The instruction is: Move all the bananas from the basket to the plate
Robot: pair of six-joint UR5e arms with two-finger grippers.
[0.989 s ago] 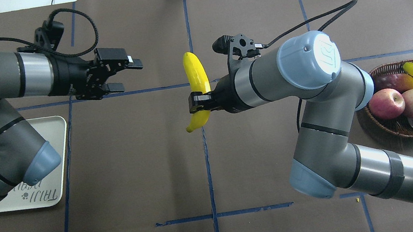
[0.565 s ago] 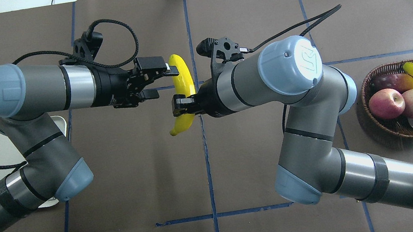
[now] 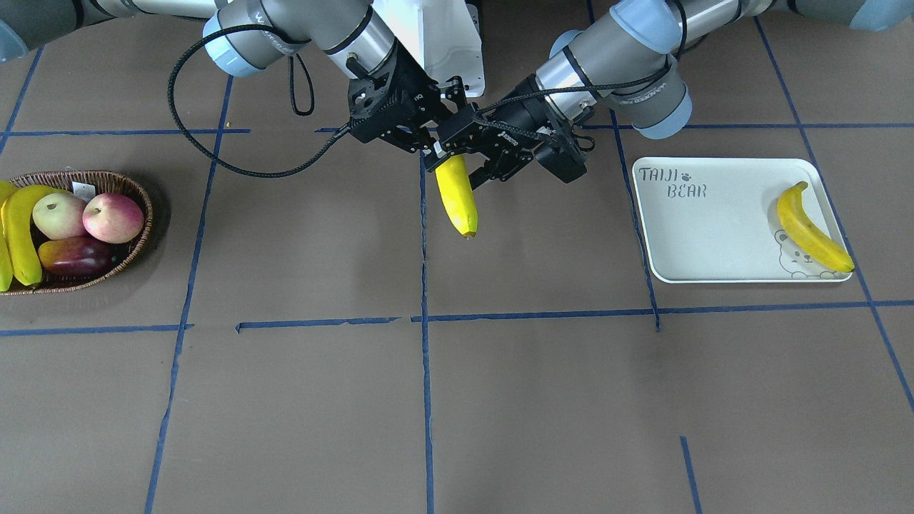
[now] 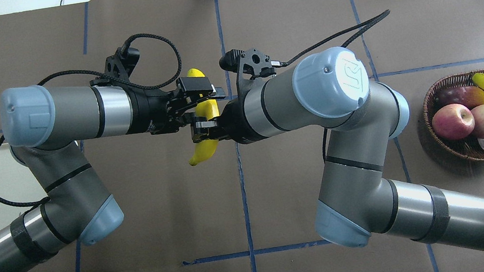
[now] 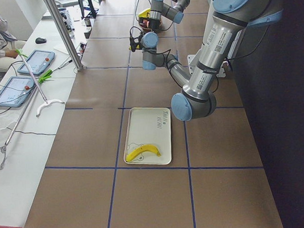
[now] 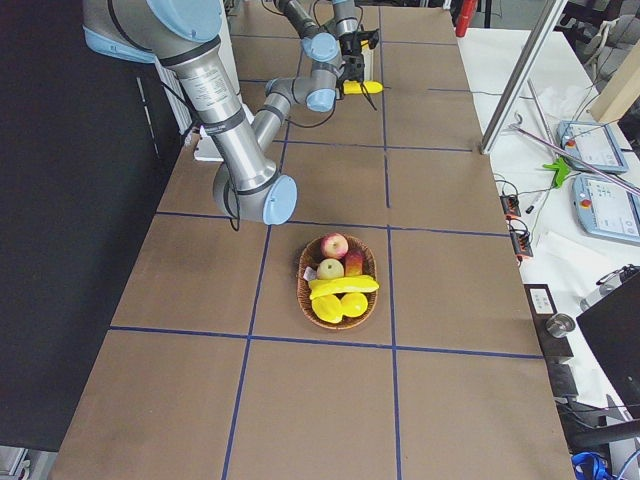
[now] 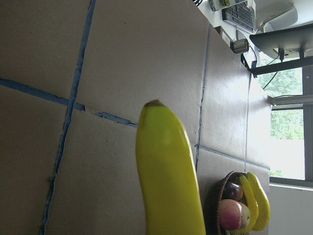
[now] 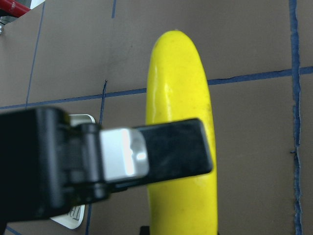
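Banana (image 4: 202, 152), airborne over table (image 4: 159, 191) centre, clenched by right hand (image 4: 202, 130); left hand (image 4: 201, 99) straddles its far end, closure undeterminable: drop risk if right releases before left secures.

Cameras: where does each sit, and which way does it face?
Front-facing: across the table, facing the robot; left arm at right, right arm at left.
Overhead: behind the robot, looking down; both arms, unswapped.
Exterior left: table end by the plate; left arm near.
Exterior right: table end by the basket; right arm near.
Left wrist: looks along the banana; no arm shows.
Right wrist: close on it; one end effector finger.
Shared: both wrist views show that banana.
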